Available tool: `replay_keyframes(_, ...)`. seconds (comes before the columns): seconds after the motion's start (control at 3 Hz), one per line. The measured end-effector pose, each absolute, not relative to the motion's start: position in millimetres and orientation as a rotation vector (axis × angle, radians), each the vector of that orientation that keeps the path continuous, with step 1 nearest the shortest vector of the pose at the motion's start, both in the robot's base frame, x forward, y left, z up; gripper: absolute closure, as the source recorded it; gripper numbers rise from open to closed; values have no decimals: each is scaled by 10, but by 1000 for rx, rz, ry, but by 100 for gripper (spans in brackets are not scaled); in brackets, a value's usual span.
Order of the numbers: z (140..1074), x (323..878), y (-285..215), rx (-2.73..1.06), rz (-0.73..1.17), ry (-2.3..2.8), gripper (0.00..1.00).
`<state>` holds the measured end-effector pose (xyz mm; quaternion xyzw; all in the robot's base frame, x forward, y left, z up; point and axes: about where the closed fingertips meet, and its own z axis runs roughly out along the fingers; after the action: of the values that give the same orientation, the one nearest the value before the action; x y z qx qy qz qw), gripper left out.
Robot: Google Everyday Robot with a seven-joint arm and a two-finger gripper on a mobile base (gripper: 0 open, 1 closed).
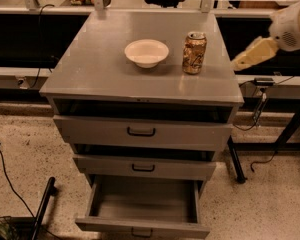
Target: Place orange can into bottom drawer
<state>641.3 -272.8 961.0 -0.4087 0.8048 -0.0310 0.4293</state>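
Observation:
The orange can [194,53] stands upright on the grey cabinet top [100,74], right of centre, with its silver top and pull tab showing. The bottom drawer [110,225] is pulled out, and its tray looks empty. My gripper [251,55] hangs in the air at the right, just beyond the cabinet's right edge, about level with the can and a short way to its right. It touches nothing and holds nothing.
A cream round bowl [146,52] sits on the top to the left of the can. The two upper drawers [140,132] are slightly ajar. A black table leg [235,159] and cables stand at the right, and a black pole [42,209] lies at the lower left.

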Motion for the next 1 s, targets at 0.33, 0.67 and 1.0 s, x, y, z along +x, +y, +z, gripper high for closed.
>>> replay_keyframes(0.33, 9569, 6652, -2276, -912, 128, 1888, 0)
replay_keyframes(0.67, 9559, 6841, -1898, -826, 309, 1798, 0)
replay_keyframes(1.0, 9457, 6970, -1692, -750, 421, 1748, 0)
